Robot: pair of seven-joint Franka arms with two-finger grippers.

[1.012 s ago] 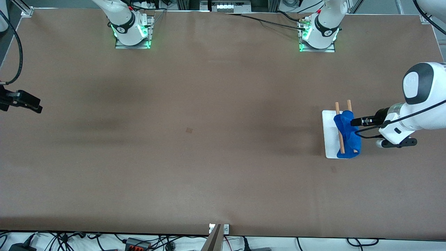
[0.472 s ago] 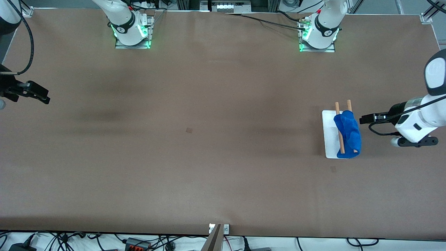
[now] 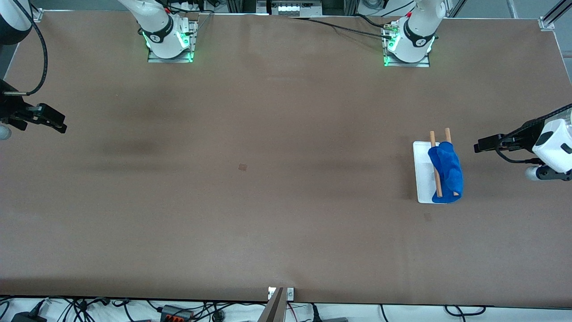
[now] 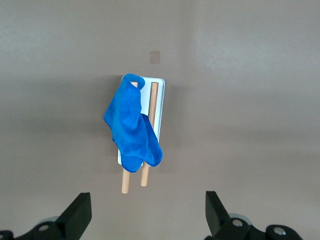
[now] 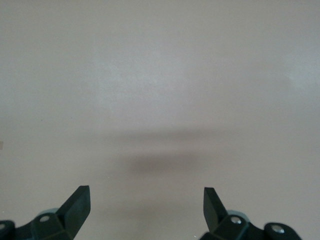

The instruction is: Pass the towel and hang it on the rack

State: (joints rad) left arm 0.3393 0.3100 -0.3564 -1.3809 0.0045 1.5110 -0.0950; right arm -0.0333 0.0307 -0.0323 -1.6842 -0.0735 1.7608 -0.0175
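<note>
Towel (image 3: 447,172) drapes over the rack (image 3: 422,174) at the tabletop's (image 3: 268,179) three o'clock. Left hand (image 3: 485,144) hovers beside it, wide, empty. Right hand (image 3: 56,125) waits at nine o'clock, wide.

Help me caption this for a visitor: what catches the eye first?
The bright blue towel draped over the wooden rods of the rack, toward the left arm's end of the brown table. The left tool hangs open beside it, holding nothing; the right tool waits open over the other end.
</note>
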